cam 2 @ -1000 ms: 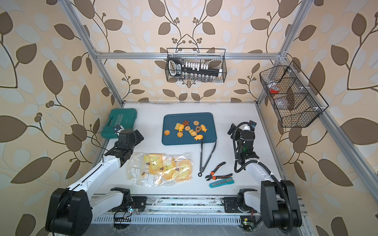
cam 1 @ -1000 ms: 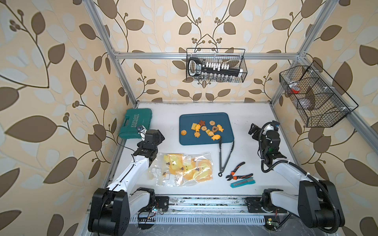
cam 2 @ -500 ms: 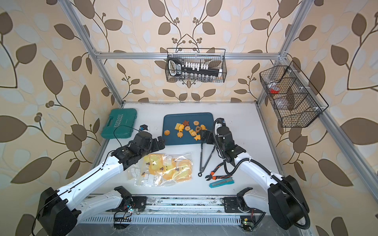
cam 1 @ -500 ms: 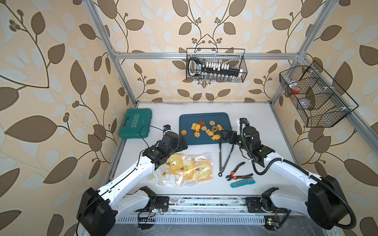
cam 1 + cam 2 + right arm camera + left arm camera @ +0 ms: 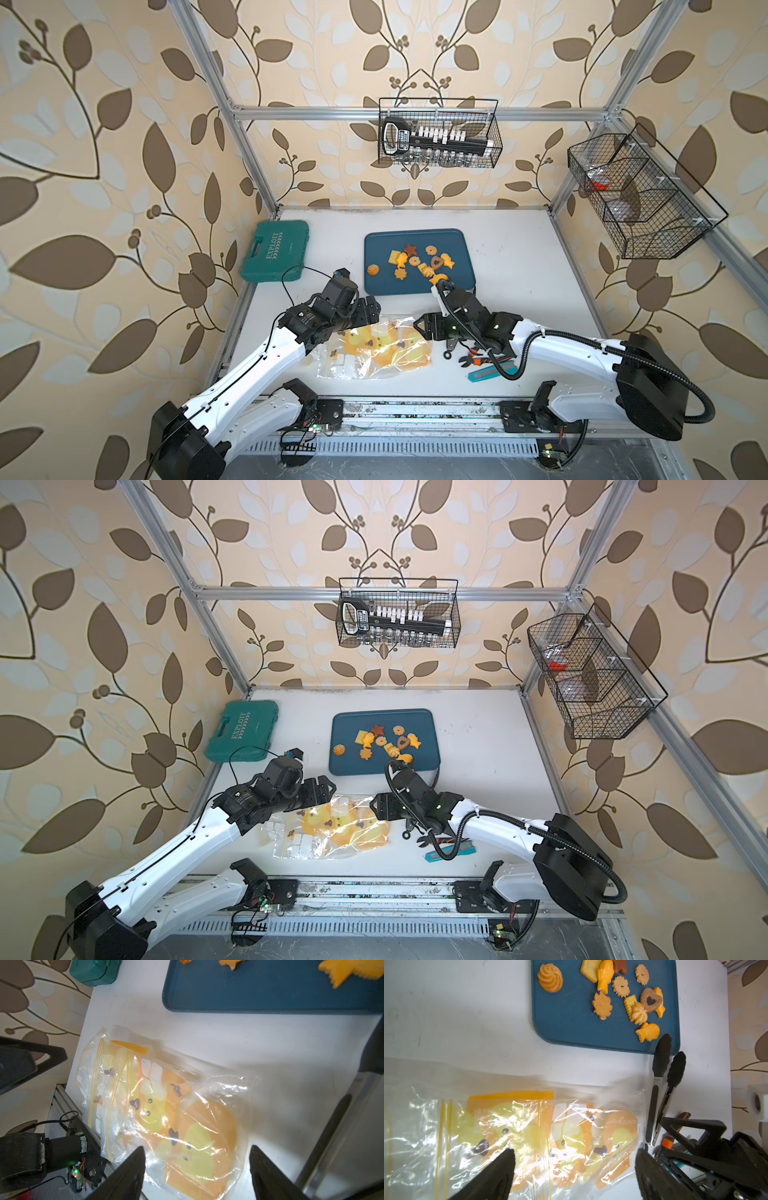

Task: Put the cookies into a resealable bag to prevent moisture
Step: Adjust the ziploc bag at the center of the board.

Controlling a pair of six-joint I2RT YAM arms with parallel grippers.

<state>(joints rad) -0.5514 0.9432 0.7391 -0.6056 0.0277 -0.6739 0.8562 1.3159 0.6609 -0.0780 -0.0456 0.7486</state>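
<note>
Both arms have just swung inward. The left hand (image 5: 575,1152), fingers spread and empty, hovers over the left edge of the resealable bags (image 5: 376,347); the right hand (image 5: 197,1148), likewise open, hovers over their right edge. The cookies (image 5: 419,264) lie untouched on the tray (image 5: 382,249) behind the bags, so picking one bag probably comes first.

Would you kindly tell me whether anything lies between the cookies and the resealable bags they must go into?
Nothing visible does: only bare white table separates the blue tray holding the cookies from the resealable bags. The tongs lie beside the bags, tips at the tray's corner, off that path.
</note>
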